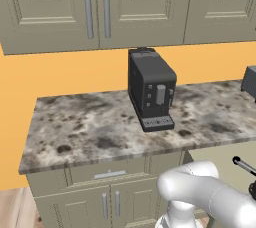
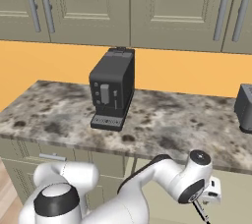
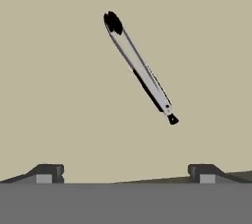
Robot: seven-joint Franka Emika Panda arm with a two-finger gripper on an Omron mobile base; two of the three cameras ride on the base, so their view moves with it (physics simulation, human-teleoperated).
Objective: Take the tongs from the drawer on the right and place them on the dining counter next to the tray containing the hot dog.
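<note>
Black-tipped steel tongs [image 3: 141, 69] lie diagonal below our wide-spread gripper [image 3: 125, 173]; unless we rotate, the fingers may nudge them aside.

Nothing readable anywhere here, honestly. The coffee machine [image 1: 151, 88] on the wall counter [image 1: 85, 127] has a front panel with buttons, but no brand or lettering I can make out. The cabinet doors [image 2: 177, 9] are plain, and the tongs [image 3: 140, 68] carry no markings either.

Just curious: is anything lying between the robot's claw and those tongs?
No. In the hand view, bare drawer floor separates the open gripper from the tongs.
</note>
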